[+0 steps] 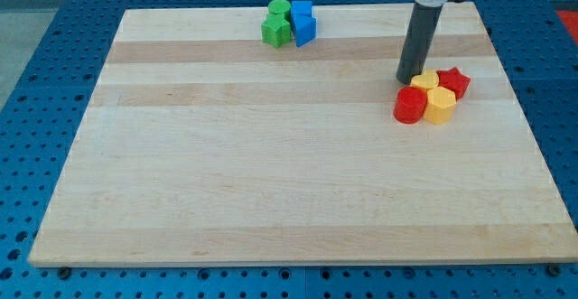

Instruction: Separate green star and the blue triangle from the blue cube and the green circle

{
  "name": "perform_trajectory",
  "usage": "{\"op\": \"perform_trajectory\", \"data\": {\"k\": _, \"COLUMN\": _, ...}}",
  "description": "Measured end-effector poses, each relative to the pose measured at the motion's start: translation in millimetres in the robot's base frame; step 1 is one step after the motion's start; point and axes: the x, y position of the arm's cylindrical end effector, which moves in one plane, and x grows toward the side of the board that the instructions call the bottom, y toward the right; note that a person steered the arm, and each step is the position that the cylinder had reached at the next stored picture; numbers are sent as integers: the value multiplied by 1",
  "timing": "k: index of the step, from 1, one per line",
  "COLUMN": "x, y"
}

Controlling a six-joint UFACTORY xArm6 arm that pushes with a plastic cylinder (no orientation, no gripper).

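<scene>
Four blocks sit bunched together near the view's top edge of the wooden board (181, 154). The green circle (279, 10) and the blue cube (302, 11) are at the back. The green star (275, 32) and the blue triangle (305, 32) lie just below them, touching. My tip (407, 81) is far to the view's right of this cluster. It rests on the board against the left side of a yellow block (424, 82).
A second cluster lies at the view's right: a red cylinder (409, 106), a yellow hexagonal block (440, 106), the yellow block and a red star (454, 83). A blue perforated table (54, 28) surrounds the board.
</scene>
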Motion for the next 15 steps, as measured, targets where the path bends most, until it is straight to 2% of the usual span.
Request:
{"op": "perform_trajectory", "data": {"k": 1, "x": 0, "y": -86}}
{"op": "perform_trajectory", "data": {"k": 3, "x": -8, "y": -300}}
{"op": "perform_trajectory", "data": {"k": 4, "x": -41, "y": -351}}
{"op": "perform_trajectory", "data": {"k": 5, "x": -83, "y": -347}}
{"op": "perform_trajectory", "data": {"k": 6, "x": -97, "y": -318}}
{"op": "perform_trajectory", "data": {"k": 8, "x": -89, "y": -276}}
{"op": "perform_trajectory", "data": {"k": 13, "x": -119, "y": -274}}
{"op": "perform_trajectory", "data": {"k": 15, "x": -115, "y": -199}}
